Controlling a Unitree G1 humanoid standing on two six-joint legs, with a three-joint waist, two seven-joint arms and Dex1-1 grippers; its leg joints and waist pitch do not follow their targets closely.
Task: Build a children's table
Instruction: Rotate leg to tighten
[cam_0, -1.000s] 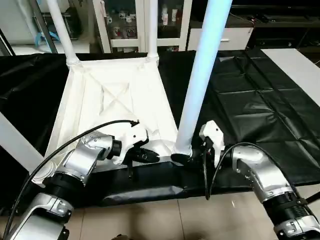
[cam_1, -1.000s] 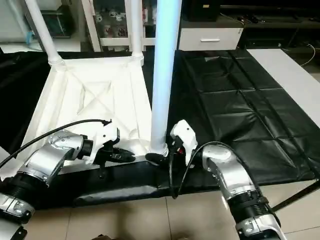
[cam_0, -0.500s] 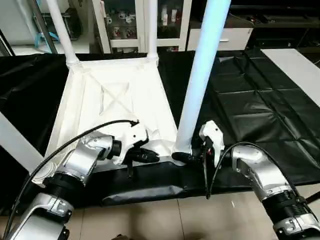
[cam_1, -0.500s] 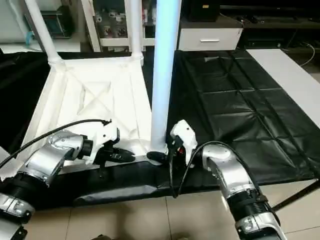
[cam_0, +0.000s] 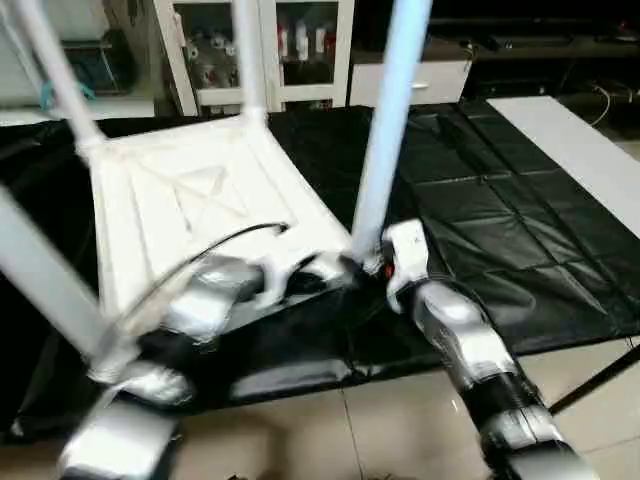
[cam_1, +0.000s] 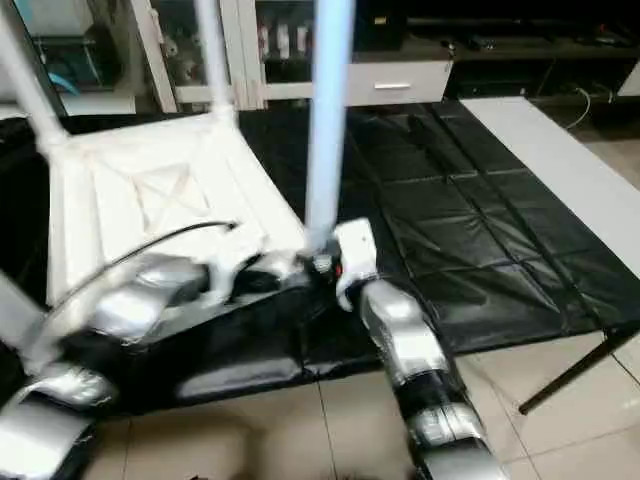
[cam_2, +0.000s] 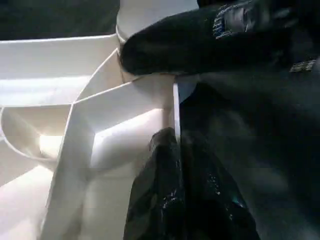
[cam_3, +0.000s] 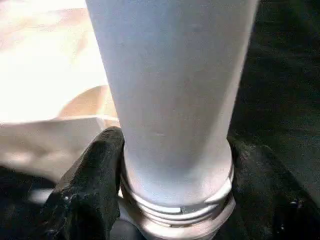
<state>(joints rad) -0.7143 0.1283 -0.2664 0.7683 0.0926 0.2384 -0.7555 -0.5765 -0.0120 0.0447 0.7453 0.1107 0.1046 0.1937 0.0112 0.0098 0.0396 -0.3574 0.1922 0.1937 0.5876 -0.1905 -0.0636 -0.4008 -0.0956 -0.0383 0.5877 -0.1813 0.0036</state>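
The children's table lies upside down on the black-covered work table, its white ribbed underside facing up. Two far legs stand in their sockets, and another leg rises at the near left. The near right leg stands upright in its corner socket. My right gripper is shut on this leg just above its ringed collar, one black finger on each side. My left gripper is shut on the top's near rim beside that socket, right next to the right gripper.
The black cover stretches far to the right of the table top. A white board lies at the far right. Shelves and cabinets stand behind the work table. Tiled floor lies below the near edge.
The whole head picture has shifted and blurred, so the camera has moved. Both grippers have moved a little at the near right corner, the right one now shut on the leg.
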